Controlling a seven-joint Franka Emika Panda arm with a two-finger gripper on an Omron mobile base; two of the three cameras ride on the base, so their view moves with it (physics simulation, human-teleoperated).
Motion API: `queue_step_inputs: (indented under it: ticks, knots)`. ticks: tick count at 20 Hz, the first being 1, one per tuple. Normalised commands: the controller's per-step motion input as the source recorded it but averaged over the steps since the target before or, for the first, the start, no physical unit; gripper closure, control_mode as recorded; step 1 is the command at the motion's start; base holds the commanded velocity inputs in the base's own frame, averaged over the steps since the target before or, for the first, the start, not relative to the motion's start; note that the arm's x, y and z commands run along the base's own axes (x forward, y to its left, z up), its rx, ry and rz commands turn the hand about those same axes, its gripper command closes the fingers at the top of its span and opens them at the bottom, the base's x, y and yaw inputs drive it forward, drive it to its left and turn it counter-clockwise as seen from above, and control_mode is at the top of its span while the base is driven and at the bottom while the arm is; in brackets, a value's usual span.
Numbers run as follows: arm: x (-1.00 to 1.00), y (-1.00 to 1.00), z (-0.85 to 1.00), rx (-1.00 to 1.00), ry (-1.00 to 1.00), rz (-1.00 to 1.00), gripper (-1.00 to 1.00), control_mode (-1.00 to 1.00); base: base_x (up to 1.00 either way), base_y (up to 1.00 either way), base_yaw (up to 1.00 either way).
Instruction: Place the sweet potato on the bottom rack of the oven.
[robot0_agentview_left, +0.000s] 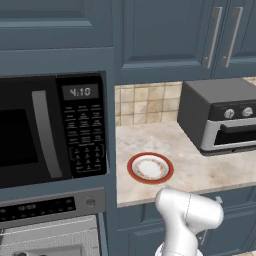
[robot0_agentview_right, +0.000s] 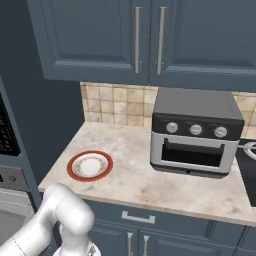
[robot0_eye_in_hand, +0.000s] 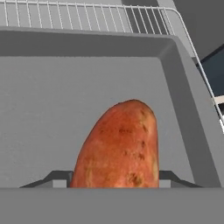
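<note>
Sweet potato (robot0_eye_in_hand: 120, 146) between fingers (robot0_eye_in_hand: 57, 178), long axis pointing away, over grey tray (robot0_eye_in_hand: 65, 96).

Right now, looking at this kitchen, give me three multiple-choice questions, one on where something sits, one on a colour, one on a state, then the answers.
1. Where is the plate?
A. On the counter between the microwave and the toaster oven
B. Inside the microwave
C. On top of the toaster oven

2. What colour is the plate's rim?
A. Blue
B. Red
C. Green

3. What is the state of the sweet potato?
A. Lying on the plate
B. Sitting on the counter
C. Held in the pincer above a grey tray

Answers: 1 A, both base views show it on the counter between the two appliances. 2 B, a red ring borders the white middle. 3 C, the hand view shows the fingertips on either side of it, with the tray and a wire rack behind.
</note>
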Motion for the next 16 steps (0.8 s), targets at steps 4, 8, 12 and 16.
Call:
queue_step_inputs:
  ticks: [4, 8, 12, 16]
  knots:
    - [0.02, 0.00, 0.00, 0.00, 0.00, 0.00, 1.00, -1.00, 0.00, 0.00, 0.00]
    - [0.17, 0.00, -0.04, 0.00, 0.00, 0.00, 1.00, -1.00, 0.00, 0.00, 0.00]
    - [0.03, 0.00, -0.09, 0.00, 0.00, 0.00, -1.00, -1.00, 0.00, 0.00, 0.00]
    - [0.01, 0.00, -0.06, 0.00, 0.00, 0.00, -1.00, -1.00, 0.00, 0.00, 0.00]
